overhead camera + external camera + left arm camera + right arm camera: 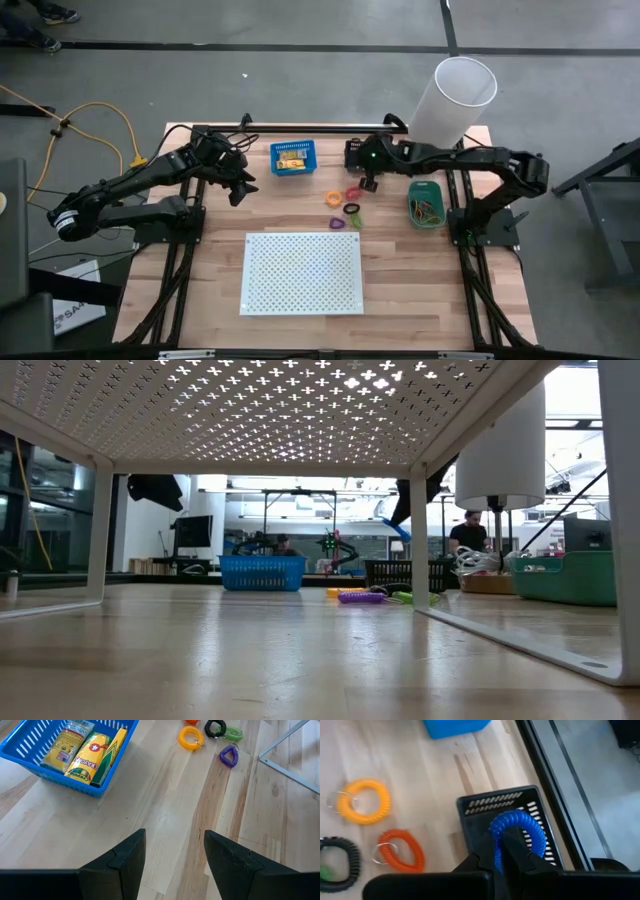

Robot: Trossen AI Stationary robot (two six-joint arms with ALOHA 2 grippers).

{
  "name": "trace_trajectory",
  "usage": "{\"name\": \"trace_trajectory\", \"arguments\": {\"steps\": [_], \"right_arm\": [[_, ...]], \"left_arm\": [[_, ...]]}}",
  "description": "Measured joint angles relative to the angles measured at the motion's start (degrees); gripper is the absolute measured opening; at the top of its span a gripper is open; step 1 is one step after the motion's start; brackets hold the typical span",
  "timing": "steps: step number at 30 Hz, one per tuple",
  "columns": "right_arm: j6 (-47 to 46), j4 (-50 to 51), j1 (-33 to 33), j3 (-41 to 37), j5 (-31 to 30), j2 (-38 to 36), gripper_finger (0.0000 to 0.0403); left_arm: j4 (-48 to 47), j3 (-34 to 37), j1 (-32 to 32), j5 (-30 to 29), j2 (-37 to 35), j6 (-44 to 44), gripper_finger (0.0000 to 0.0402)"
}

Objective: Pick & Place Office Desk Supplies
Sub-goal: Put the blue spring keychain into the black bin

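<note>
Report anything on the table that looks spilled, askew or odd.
Nothing looks spilled or damaged. The coil loops lie loose between the blue bin and green bin, unsorted. The right gripper holds a blue coil loop over the black bin.

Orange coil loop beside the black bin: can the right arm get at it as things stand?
Probably not yet. The right gripper is shut on a blue coil loop above the black bin. The orange coil loop lies uncovered on the table nearby, so the path looks free once that is dropped.

Black bin [366, 152] mostly hidden under the right arm in the high view, blue bin [454, 727] cut by the right wrist picture's edge, contents of green bin [426, 204] a tangle of thin coloured bands.
</note>
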State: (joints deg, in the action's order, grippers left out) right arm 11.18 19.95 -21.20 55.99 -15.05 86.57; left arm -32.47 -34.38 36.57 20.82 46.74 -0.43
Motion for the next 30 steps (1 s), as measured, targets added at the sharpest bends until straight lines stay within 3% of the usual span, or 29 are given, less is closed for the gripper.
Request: {"name": "trace_trajectory", "arguments": {"steps": [11,23,30], "right_arm": [[1.6,-0.1,-2.2,0.0,-0.1,0.3,0.0004],[4.0,-2.4,-2.7,0.0,-6.5,8.0,0.0004],[3.8,-2.3,-3.6,0.0,-6.1,9.5,0.0006]], "left_arm": [[0.0,0.0,0.0,0.0,0.0,0.0,0.0195],[0.0,0.0,0.0,0.0,0.0,0.0,0.0195],[0.0,0.0,0.0,0.0,0.0,0.0,0.0195]]}}
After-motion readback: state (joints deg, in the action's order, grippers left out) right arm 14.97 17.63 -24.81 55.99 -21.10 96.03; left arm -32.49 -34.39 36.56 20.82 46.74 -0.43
